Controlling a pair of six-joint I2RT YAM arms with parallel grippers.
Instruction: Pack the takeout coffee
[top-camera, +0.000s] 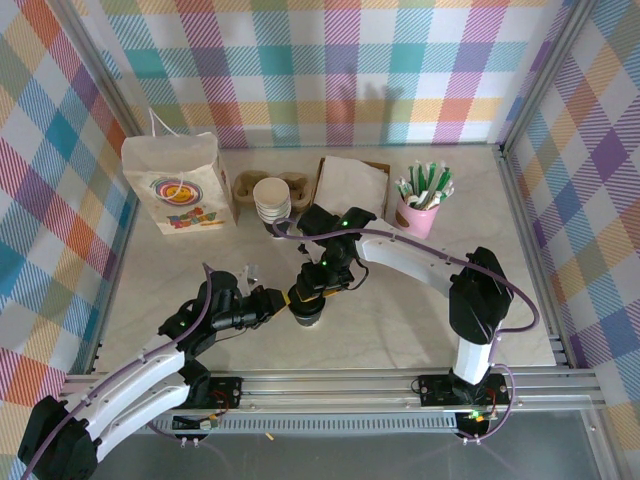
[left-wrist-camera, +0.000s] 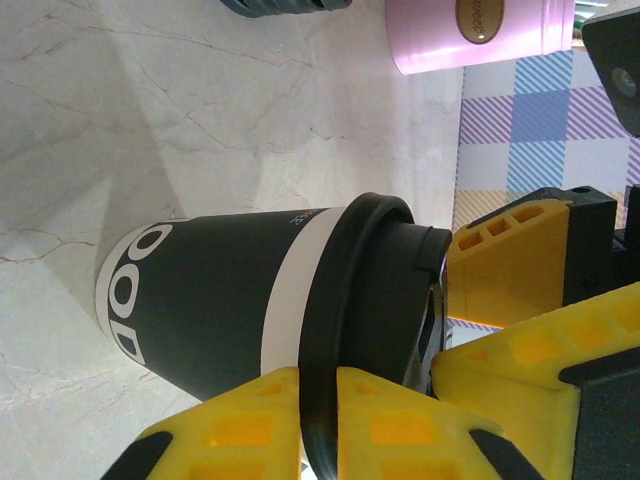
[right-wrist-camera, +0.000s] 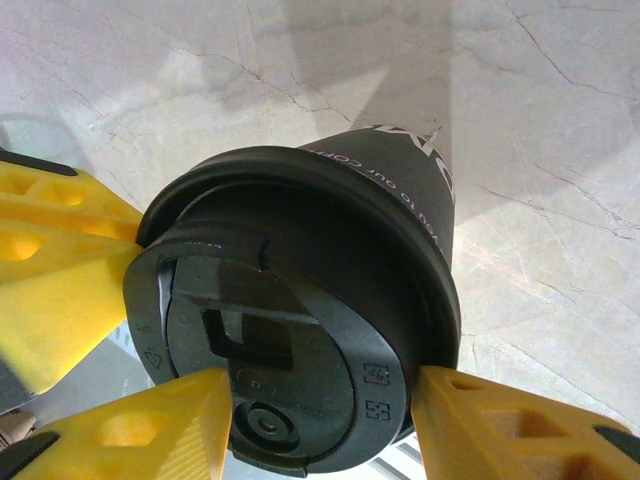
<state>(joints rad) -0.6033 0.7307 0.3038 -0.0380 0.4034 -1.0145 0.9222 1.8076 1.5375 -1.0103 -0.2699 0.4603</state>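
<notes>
**Half hidden, held from one side**

The takeout coffee (top-camera: 307, 316) is standing upright on the pale marble-look table (top-camera: 400, 320), near its front edge and between the two arms. From above, the right gripper (top-camera: 312, 290) is covering most of it, so little more than a dark patch is showing. At the right wrist, that gripper's fingers (right-wrist-camera: 130, 435) are part open at the top of the black lid, and the lid is hiding the cup's base. The left gripper (left-wrist-camera: 318, 410) is reaching in from the side. The lid's rim is sitting between its nearly closed fingers (left-wrist-camera: 220, 430) with no gap showing, and they are masking part of the dark wall. The frame edge is cropping a pink cup (left-wrist-camera: 480, 35). Plaid walls (top-camera: 350, 60) are enclosing the table. A white paper bag (top-camera: 180, 190) is standing far back on the left, well apart.
</notes>
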